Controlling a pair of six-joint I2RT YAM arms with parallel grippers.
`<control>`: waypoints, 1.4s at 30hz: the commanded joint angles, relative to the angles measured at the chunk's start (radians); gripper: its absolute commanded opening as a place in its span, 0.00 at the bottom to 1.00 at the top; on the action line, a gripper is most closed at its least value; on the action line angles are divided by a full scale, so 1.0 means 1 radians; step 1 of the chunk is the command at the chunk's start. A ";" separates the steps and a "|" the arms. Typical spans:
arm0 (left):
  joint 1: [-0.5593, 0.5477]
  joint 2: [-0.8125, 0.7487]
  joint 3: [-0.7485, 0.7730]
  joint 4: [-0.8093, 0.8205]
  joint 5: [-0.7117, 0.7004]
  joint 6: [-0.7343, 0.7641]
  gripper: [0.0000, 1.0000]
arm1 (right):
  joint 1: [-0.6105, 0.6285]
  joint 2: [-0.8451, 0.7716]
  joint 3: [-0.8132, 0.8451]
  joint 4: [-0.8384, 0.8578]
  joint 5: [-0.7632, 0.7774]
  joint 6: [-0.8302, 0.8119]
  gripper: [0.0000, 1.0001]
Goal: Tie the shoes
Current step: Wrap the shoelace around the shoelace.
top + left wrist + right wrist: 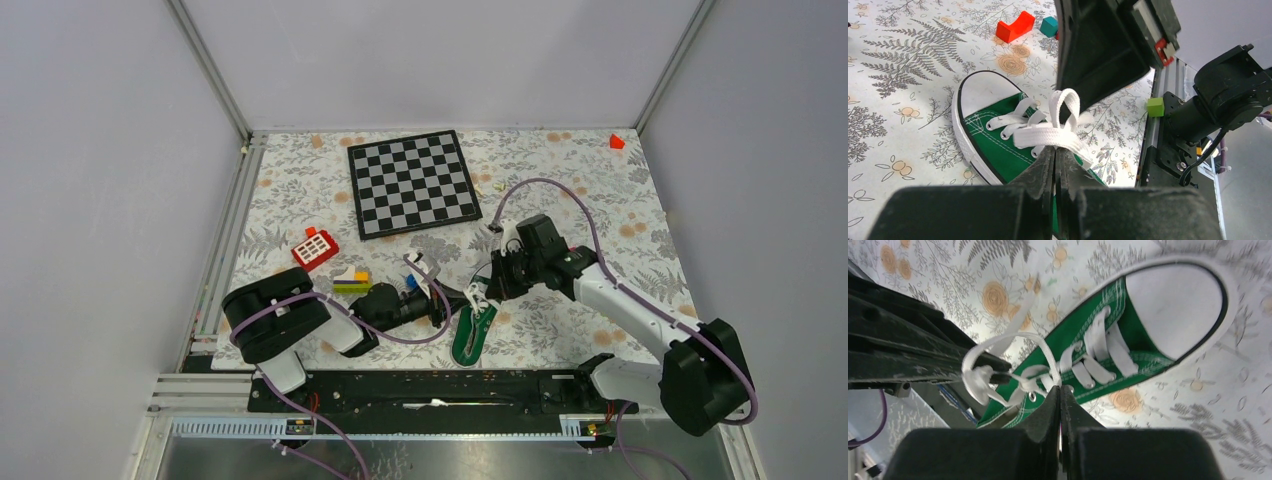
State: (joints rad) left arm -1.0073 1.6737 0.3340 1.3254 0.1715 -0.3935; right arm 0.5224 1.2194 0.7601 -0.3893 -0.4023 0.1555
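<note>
The green shoe with white toe cap lies on the floral table between both arms, toe away from the near edge. In the left wrist view my left gripper is shut on a flat band of white lace, above the shoe. A lace loop rises just beyond it. In the right wrist view my right gripper is shut on a white lace strand at the top eyelets of the shoe. The left fingers hold a lace loop there. Both grippers meet over the shoe.
A chessboard lies at the back. A red toy and stacked blocks sit left of the shoe. A red block, a teal cube and a green cube are nearby. A black rail runs along the near edge.
</note>
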 commanded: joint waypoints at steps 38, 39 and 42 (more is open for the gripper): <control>-0.102 -0.024 0.018 0.000 -0.242 -0.024 0.00 | 0.125 -0.275 -0.247 0.037 0.120 0.339 0.25; -0.102 -0.027 0.019 -0.007 -0.246 -0.020 0.00 | 0.126 -0.289 -0.240 0.024 0.133 0.326 0.29; -0.102 -0.024 0.023 -0.012 -0.247 -0.013 0.00 | 0.126 -0.323 -0.234 0.033 0.164 0.312 0.37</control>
State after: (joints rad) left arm -1.1053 1.6730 0.3344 1.2827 -0.0467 -0.4328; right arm 0.6411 0.9459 0.4759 -0.3538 -0.3077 0.5056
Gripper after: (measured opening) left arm 0.013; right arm 0.338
